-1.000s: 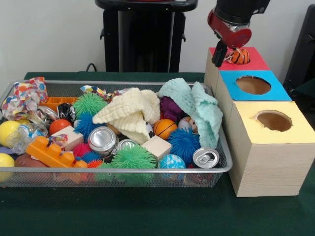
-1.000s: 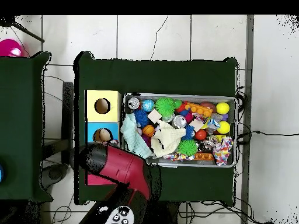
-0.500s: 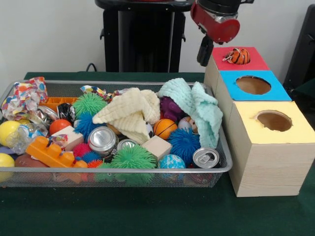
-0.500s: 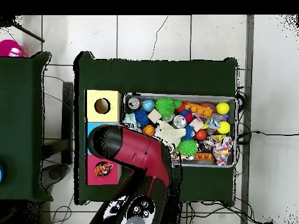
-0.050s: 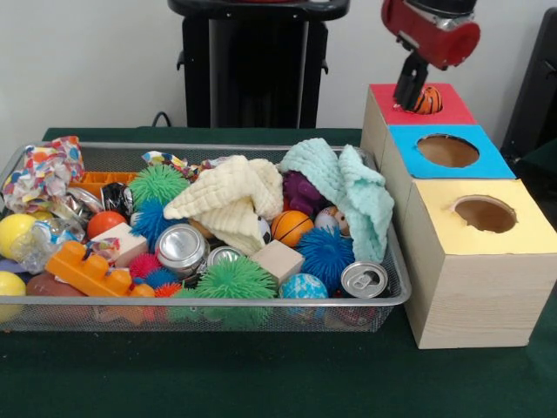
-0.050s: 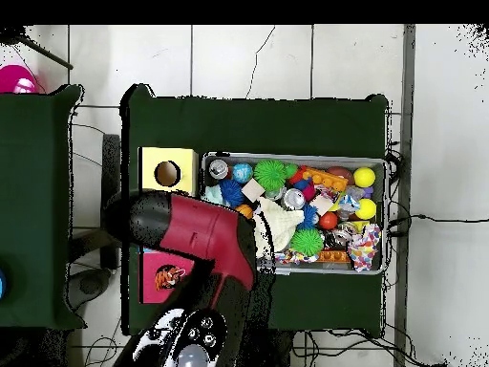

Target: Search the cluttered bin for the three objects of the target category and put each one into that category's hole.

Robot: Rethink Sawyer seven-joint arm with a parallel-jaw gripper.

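On the green tabletop (image 5: 261, 383) sits a wire bin (image 5: 209, 305) crammed with spiky balls, cans, blocks and two knitted cloths, and to its right stands a row of boxes: yellow-topped (image 5: 522, 235) nearest, then blue-topped (image 5: 405, 144). On the far red-topped box (image 5: 452, 109) rests a small orange striped ball (image 5: 427, 101), and the pincer (image 5: 409, 87) hangs just left of it, touching or nearly so; I cannot tell how wide it stands.
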